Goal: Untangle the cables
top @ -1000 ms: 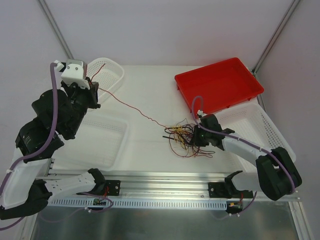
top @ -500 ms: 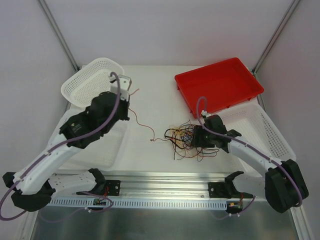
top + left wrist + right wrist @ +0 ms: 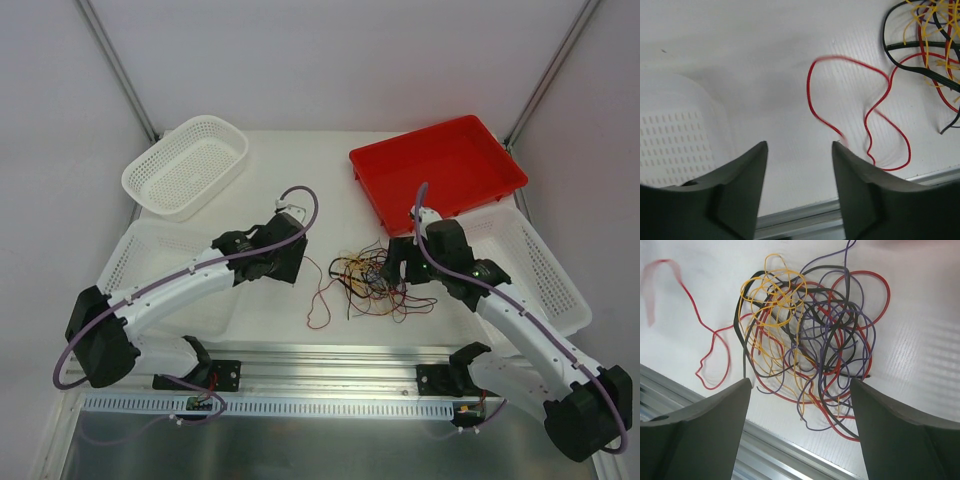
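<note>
The cables lie as a knotted clump of red, black, yellow and purple wires in the middle of the table. A loose red strand loops out to its left. My left gripper hovers open just left of that strand, holding nothing. In the left wrist view the red strand is blurred, and one end lies by the right fingertip of the left gripper. My right gripper hangs open above the clump's right side. The right wrist view shows the clump beyond the wide-apart jaws of the right gripper, untouched.
A white mesh basket stands at the back left and a red tray at the back right. Flat white trays lie at the left and right. A metal rail runs along the near edge.
My left gripper swung from the back-left basket toward the centre, opened and dropped the red strand, which went slack beside the clump. My right gripper opened and rose off the clump.
</note>
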Action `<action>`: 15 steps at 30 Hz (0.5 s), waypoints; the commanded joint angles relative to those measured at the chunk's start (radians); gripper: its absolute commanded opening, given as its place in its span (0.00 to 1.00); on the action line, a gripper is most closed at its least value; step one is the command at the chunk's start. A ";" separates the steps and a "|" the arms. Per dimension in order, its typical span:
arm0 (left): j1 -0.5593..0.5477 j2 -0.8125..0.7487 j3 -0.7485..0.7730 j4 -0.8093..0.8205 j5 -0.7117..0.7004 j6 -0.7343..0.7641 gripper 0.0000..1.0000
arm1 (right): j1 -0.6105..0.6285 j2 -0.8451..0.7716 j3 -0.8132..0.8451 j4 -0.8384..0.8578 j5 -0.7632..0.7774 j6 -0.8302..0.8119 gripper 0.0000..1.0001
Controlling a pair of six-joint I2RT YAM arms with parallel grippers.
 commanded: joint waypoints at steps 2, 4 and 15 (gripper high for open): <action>-0.009 0.017 0.044 0.030 0.127 -0.042 0.74 | 0.010 -0.020 0.028 -0.029 -0.034 -0.033 0.84; -0.011 0.008 0.052 0.032 0.171 -0.055 0.82 | 0.015 -0.026 0.025 -0.027 -0.047 -0.041 0.84; -0.094 0.192 0.088 0.121 0.211 -0.059 0.73 | 0.044 -0.014 0.014 0.000 -0.045 -0.049 0.84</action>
